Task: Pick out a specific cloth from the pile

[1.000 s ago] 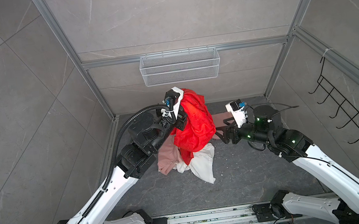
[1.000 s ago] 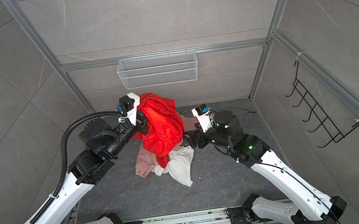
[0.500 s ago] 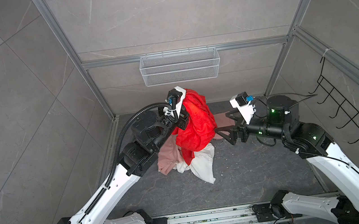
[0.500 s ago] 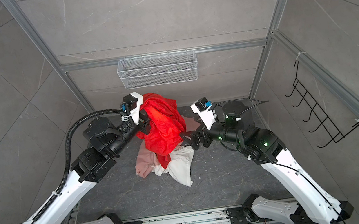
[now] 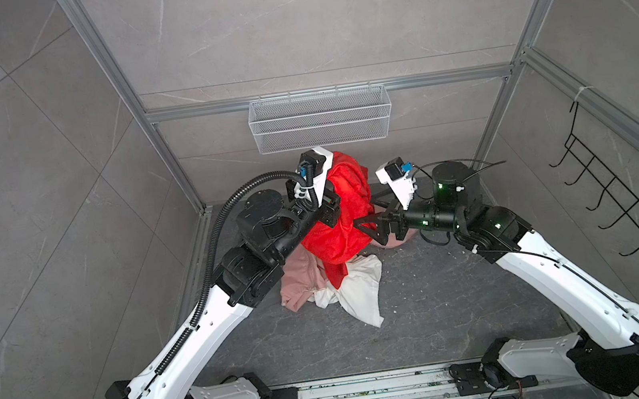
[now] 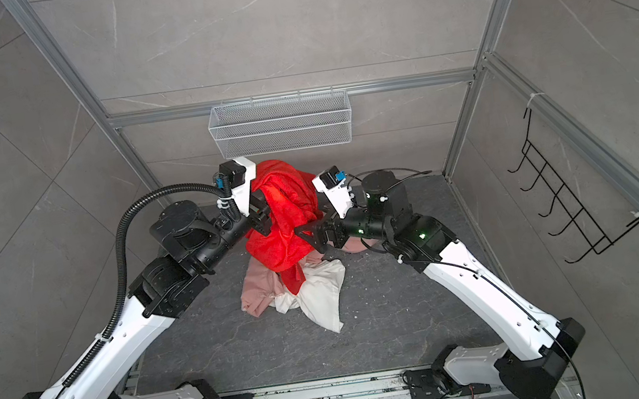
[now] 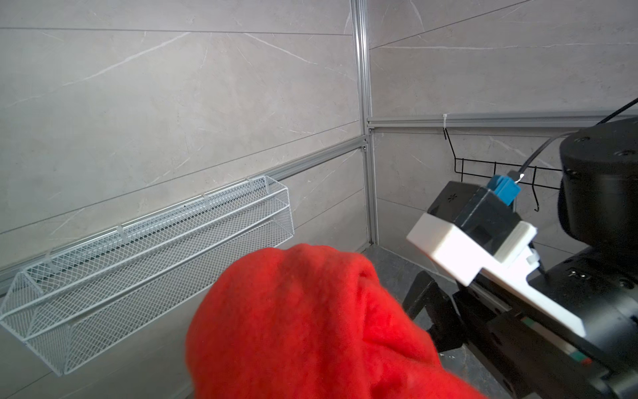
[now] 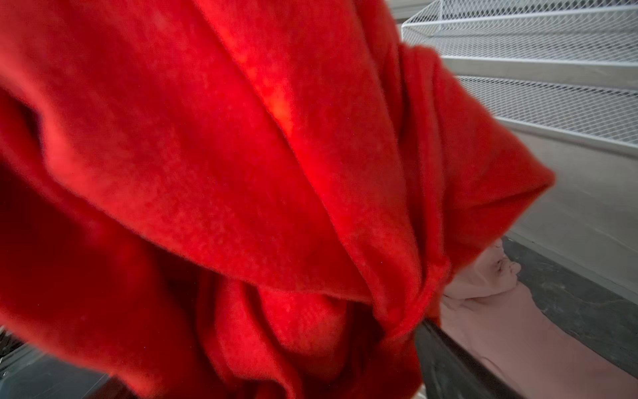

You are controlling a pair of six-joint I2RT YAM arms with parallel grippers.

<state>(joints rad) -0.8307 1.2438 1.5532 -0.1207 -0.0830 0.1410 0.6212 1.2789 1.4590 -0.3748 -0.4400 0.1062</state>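
The red cloth hangs lifted above the pile, bunched over my left gripper, which is shut on its upper part; the fabric hides the jaws. In the left wrist view the cloth fills the lower middle. My right gripper stands open against the cloth's right side. Red fabric fills the right wrist view, with one dark finger showing beside it. On the floor lies the rest of the pile: the pink sweatshirt and the white cloth.
A white wire basket hangs on the back wall just behind the lifted cloth. A black wire rack is mounted on the right wall. Dark grey floor lies in front of the pile.
My right arm has risen and swung left until its gripper reaches the hanging red cloth, and its jaws have opened wider. The left arm has raised the cloth slightly.
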